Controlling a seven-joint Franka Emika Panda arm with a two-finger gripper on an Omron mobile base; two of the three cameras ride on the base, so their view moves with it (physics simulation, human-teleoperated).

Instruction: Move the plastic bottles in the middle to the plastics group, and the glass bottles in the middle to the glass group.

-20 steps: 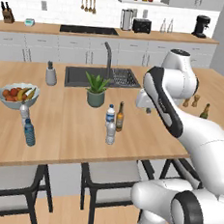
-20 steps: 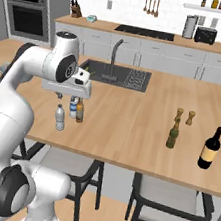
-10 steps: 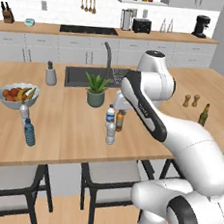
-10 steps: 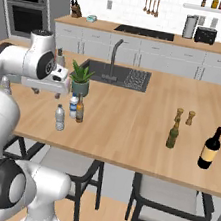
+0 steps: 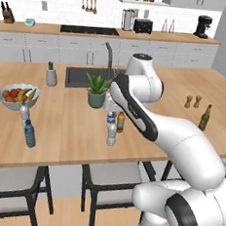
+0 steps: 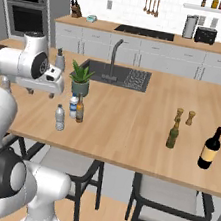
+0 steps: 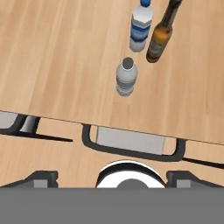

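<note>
Gripper, jaw state indeterminate, hovers high above the wooden counter. Ahead of it stands the plain clear plastic bottle; beyond, the blue-labelled clear bottle just beside the brown glass bottle. A careless descent risks toppling these neighbours.

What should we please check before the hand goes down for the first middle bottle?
1. Three middle bottles upright: plain bottle, labelled bottle, brown bottle: ok.
2. Plain bottle stands apart from the other two, room around it: ok.
3. Hand over the bottle: not ok, it hangs short of it.
4. Hand open: cannot tell.
5. Plastics group, blue bottle, upright: ok.
6. Glass group, green bottle and wine bottle, upright: ok.
</note>
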